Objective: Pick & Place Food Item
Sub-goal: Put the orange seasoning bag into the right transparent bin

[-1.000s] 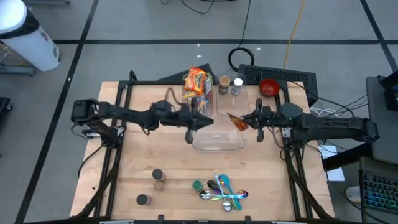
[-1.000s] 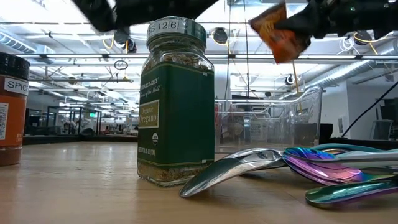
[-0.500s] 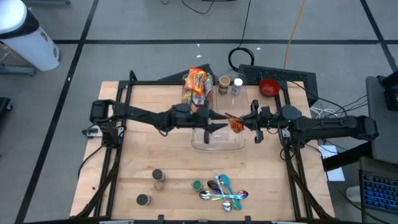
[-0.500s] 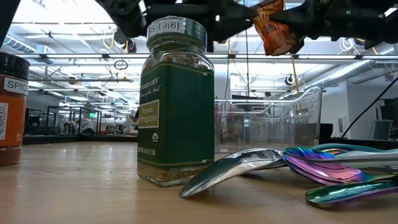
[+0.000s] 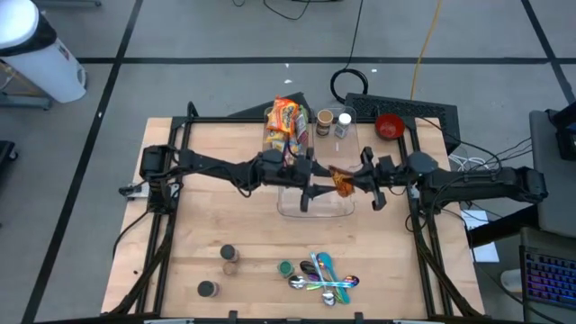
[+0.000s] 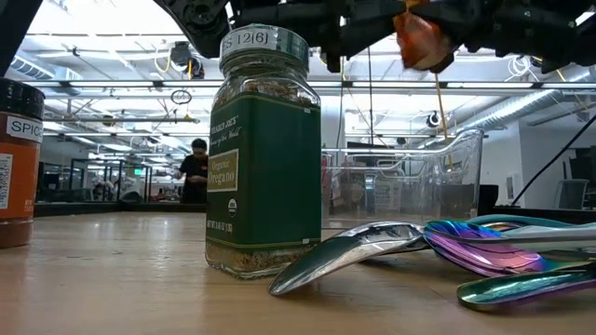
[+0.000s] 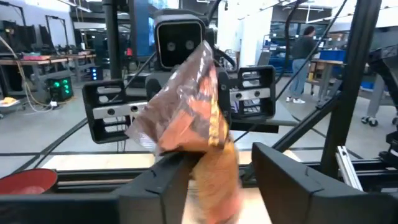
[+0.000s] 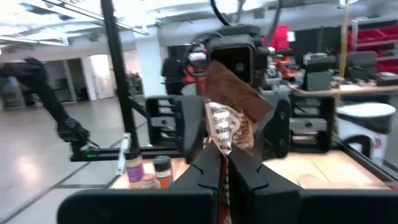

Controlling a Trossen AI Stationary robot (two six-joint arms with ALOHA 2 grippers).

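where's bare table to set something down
The table is bare at its left side, between the frame rail and the spice jars, and at its right front, past the spoons. Crowded: the clear container under both grippers, and the back edge by the snack bags.

The wooden surface [image 5: 207, 225] carries a clear plastic bin [image 5: 317, 205] at its middle, a bright snack bag [image 5: 284, 120] and two small jars [image 5: 333, 122] at the far edge, three spice jars [image 5: 223, 268], an oregano jar [image 6: 264, 154] and a cluster of iridescent spoons [image 5: 326, 277] near the front edge.
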